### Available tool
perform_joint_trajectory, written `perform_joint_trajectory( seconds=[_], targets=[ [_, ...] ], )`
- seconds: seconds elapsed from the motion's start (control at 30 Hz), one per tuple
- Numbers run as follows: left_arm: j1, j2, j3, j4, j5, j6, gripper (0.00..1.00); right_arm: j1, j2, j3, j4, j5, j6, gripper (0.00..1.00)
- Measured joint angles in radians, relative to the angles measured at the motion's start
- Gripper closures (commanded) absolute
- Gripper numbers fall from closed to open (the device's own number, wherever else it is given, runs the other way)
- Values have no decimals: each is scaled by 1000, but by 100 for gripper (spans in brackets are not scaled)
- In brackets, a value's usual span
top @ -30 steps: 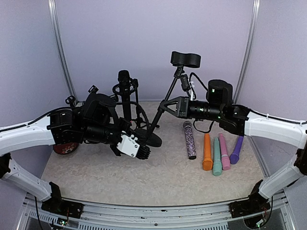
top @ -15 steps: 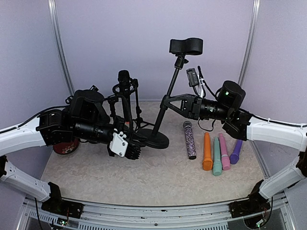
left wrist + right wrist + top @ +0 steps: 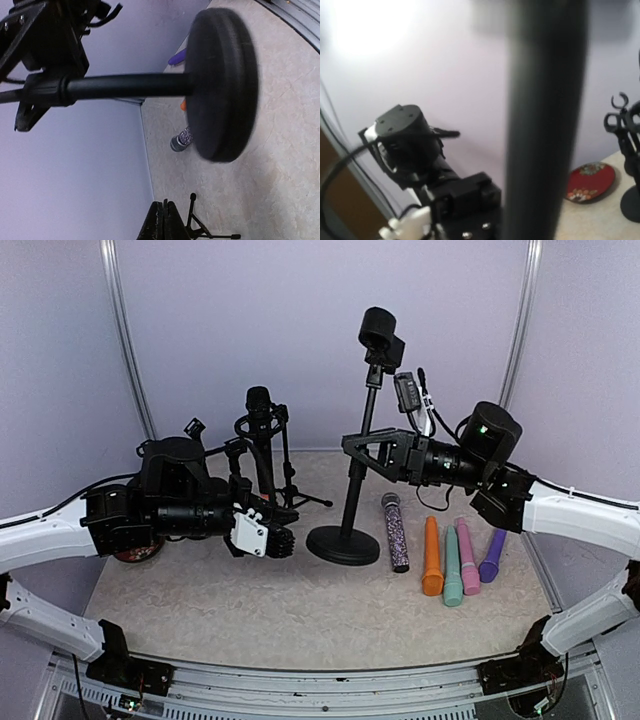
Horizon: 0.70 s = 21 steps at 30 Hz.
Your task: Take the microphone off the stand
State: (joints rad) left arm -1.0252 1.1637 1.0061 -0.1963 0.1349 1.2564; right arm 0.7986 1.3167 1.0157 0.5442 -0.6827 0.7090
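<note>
The black microphone [image 3: 258, 400] is standing upright in the tripod stand [image 3: 287, 470] at the back left of the surface [image 3: 300, 610]. Just in front of it, the left fingers [image 3: 278, 542] are pressing together on nothing. The round-base stand [image 3: 343, 545] is up in the air over mid-surface, with the right fingers [image 3: 352, 445] sitting at its pole; whether they are clamping it I cannot tell. Five loose microphones [image 3: 432, 558] are lying side by side to the right, and a red plate [image 3: 590, 184] is lying at the far left. Lilac walls [image 3: 300, 320] are enclosing the surface.
</note>
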Motion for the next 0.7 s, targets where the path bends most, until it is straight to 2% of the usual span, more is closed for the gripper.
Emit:
perform_joint_trajectory(
  seconds=[0.03,0.1,0.23,0.43,0.47,0.53,0.57,0.63,0.7],
  targets=[
    [5,0,-13,28,-26,7,100,8,-4,5,-22,19,1,48],
    [5,0,-33,82,-70,29,100,26,-6,22,-71,65,-10,55],
    [5,0,-42,155,-123,53,100,64,6,61,-203,143,-63,100],
    [3,0,-36,151,-128,34,98,76,16,80,-274,236,-72,100],
    [2,-1,-36,143,-122,26,87,76,16,80,-275,254,-77,100],
    [-4,-4,-36,121,-113,7,39,76,16,80,-275,287,-84,100],
    [-11,-8,-36,103,-106,-15,26,76,16,81,-274,303,-85,100],
    [-27,-16,-37,74,-90,-45,10,76,16,81,-262,338,-91,100],
    [-46,-30,-42,46,-70,-79,5,76,16,81,-235,370,-97,100]
  ],
)
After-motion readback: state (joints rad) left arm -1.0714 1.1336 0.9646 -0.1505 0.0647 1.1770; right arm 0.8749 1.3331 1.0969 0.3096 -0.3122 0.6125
